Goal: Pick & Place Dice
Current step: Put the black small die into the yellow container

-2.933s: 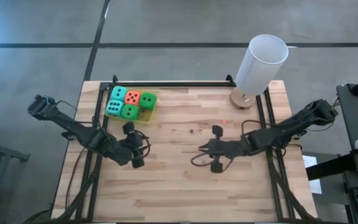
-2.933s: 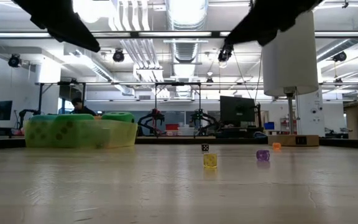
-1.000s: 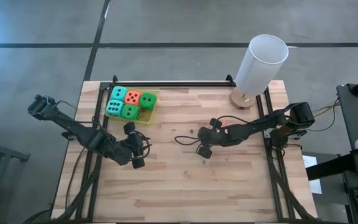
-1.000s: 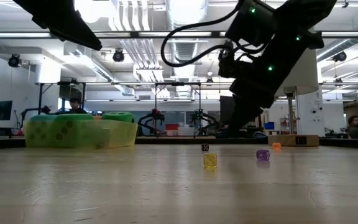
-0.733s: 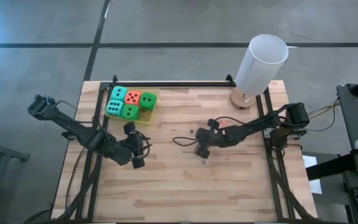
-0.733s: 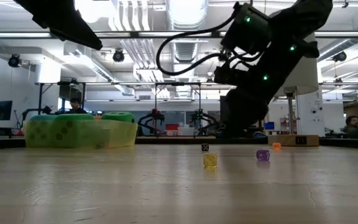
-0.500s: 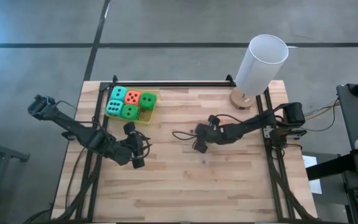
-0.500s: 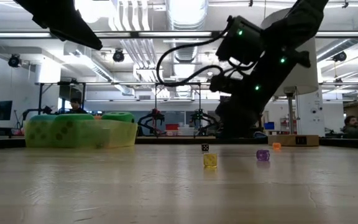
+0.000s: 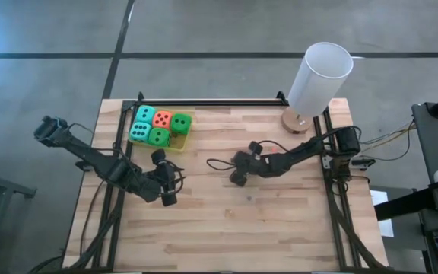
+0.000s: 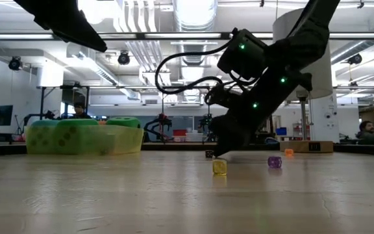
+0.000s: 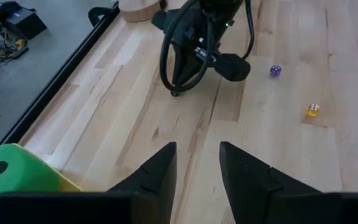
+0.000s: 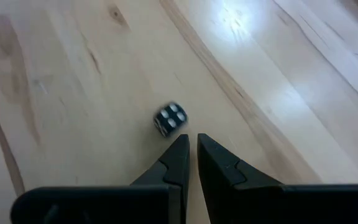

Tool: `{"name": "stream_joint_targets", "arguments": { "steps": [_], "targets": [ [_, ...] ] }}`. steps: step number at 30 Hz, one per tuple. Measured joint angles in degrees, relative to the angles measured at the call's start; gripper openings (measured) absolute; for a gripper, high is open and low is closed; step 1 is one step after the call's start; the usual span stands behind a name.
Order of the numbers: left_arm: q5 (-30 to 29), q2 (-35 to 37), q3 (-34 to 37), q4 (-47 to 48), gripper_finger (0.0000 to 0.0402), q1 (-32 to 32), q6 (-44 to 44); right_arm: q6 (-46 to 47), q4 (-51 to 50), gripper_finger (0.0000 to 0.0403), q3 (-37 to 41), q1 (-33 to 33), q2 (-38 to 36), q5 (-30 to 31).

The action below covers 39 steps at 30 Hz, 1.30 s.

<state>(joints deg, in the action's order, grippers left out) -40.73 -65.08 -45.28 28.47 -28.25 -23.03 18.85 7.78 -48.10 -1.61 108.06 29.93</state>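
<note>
Several big soft dice, green, teal and orange-red (image 9: 158,126), lie in the translucent yellow tray (image 9: 179,144) at the far left of the table; one green die (image 11: 11,169) shows in the left wrist view. My right gripper (image 12: 191,144) is low over the mid-table, tilted down, its fingers almost together with nothing between them. A tiny black die (image 12: 170,119) lies on the wood just beyond its fingertips. My left gripper (image 11: 197,155) hangs open and empty near the tray, above the table.
Small dice lie loose on the wood: a yellow one (image 10: 219,167), a purple one (image 10: 274,162) and an orange one (image 10: 289,152). A white cylindrical lamp (image 9: 319,76) on a wooden foot stands at the far right corner. Black rails edge the table.
My right gripper has come down and toward the table's left, tipping further downward, until its fingertips are close behind the black die. My left arm has kept still.
</note>
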Motion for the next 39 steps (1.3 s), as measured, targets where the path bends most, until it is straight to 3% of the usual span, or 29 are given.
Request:
{"name": "stream_joint_targets", "arguments": {
  "steps": [10,22,39],
  "targets": [
    [0.0,0.0,0.0,-0.4,0.0120,0.0,0.6,-3.0,9.2,0.0028,-0.1,0.1,4.2,0.3],
    [0.0,0.0,0.0,-0.4,0.0120,0.0,0.6,-4.0,7.2,0.0028,0.1,0.2,1.0,4.9],
    [0.0,0.0,0.6,-0.6,0.0123,0.1,0.5,-5.0,12.7,0.0028,-0.1,1.1,3.6,2.0]
  ]
}}
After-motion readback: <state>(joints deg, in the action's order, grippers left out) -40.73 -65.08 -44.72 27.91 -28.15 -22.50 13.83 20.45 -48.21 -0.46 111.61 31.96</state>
